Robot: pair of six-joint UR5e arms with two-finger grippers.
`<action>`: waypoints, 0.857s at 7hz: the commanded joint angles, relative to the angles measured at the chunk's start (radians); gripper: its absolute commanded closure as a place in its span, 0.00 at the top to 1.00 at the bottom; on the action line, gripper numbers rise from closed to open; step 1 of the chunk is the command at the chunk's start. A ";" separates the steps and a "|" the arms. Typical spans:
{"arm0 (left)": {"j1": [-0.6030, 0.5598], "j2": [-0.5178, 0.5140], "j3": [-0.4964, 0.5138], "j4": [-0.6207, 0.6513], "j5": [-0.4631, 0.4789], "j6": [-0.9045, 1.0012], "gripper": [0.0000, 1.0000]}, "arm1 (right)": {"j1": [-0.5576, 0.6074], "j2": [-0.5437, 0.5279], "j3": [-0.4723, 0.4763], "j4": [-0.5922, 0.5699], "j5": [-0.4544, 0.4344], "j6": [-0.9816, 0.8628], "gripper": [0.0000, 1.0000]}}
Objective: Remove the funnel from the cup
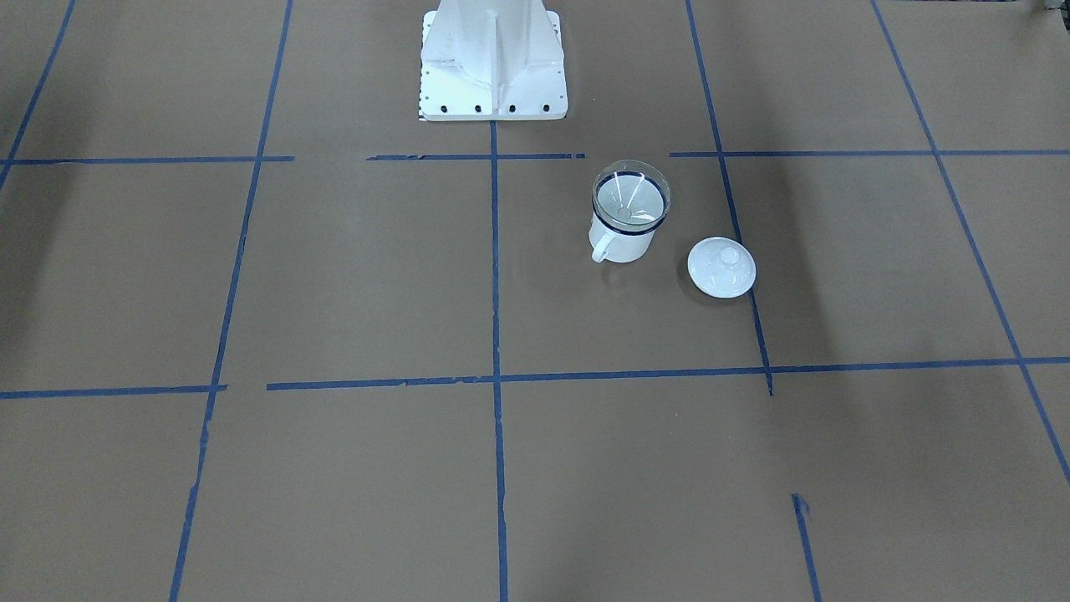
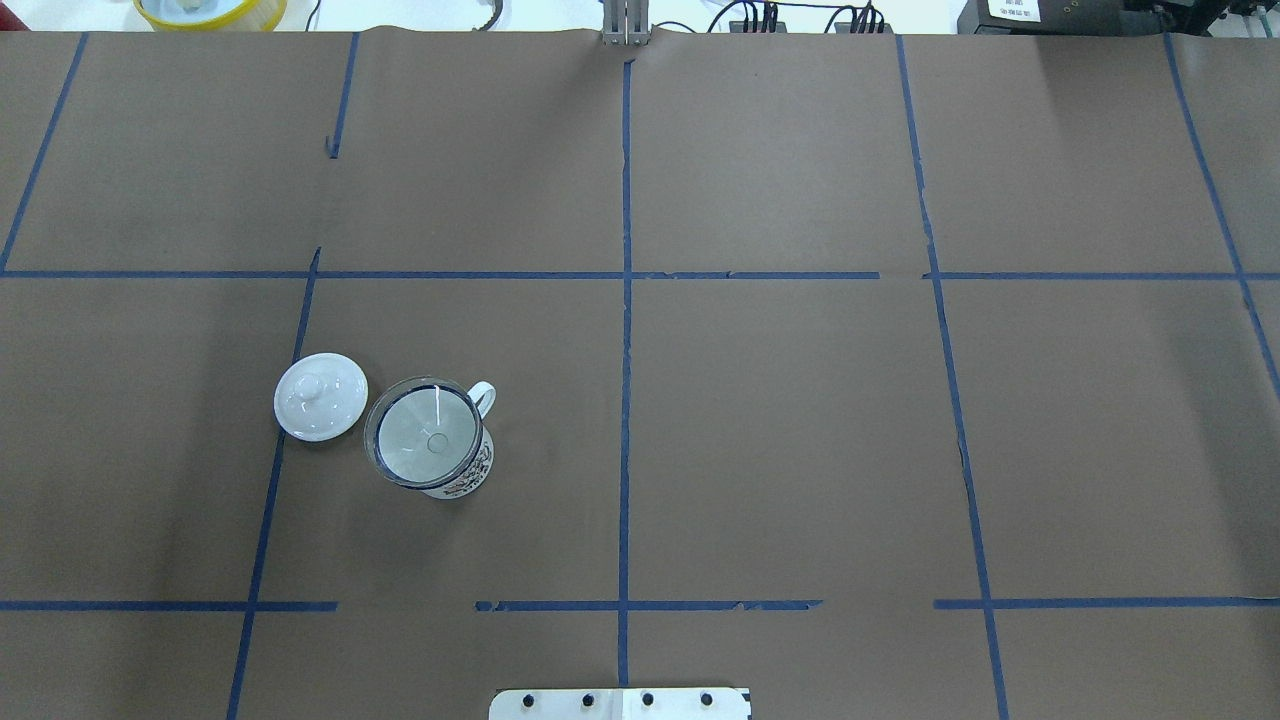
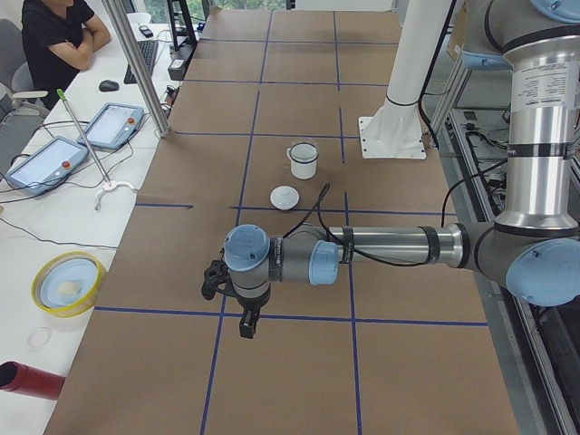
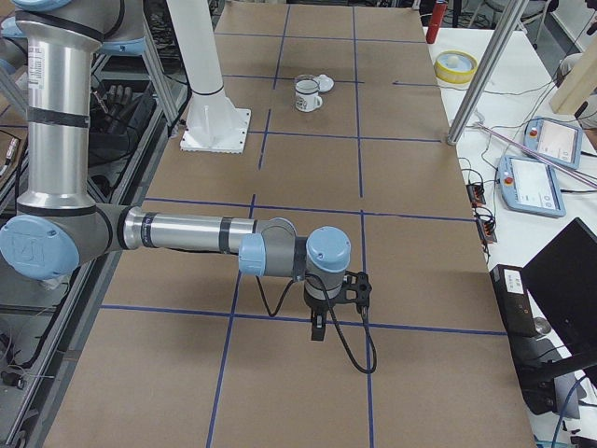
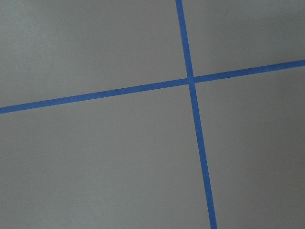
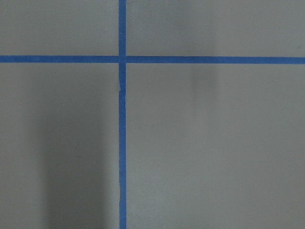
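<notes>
The clear funnel [image 1: 631, 198] sits upright in the white cup [image 1: 623, 241], its bowl resting on the dark blue rim. Both show in the overhead view, funnel [image 2: 425, 437] and cup [image 2: 472, 472], on the table's left half, handle pointing away from the robot. In the exterior left view the cup [image 3: 304, 164] is far beyond my left gripper [image 3: 246, 327], which hangs over the table's near end. My right gripper [image 4: 318, 332] hangs over the opposite end, far from the cup [image 4: 307, 97]. I cannot tell whether either gripper is open or shut. Both wrist views show only brown paper and blue tape.
A white round lid with a knob [image 1: 721, 267] lies flat on the table close beside the cup [image 2: 320, 396]. The robot's white base [image 1: 493, 67] stands at the table's edge. A yellow bowl [image 3: 68, 283] and tablets lie on the side bench.
</notes>
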 commanded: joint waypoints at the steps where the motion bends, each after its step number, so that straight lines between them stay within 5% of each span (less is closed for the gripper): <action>1: -0.002 0.000 -0.004 -0.006 0.002 0.021 1.00 | 0.000 0.000 -0.002 0.000 0.000 0.000 1.00; 3: 0.002 -0.008 -0.002 -0.005 0.003 0.020 1.00 | 0.000 0.000 0.000 0.000 0.000 0.000 1.00; 6: 0.006 -0.168 -0.083 0.055 0.018 -0.073 1.00 | 0.000 0.000 0.000 0.000 0.000 0.000 1.00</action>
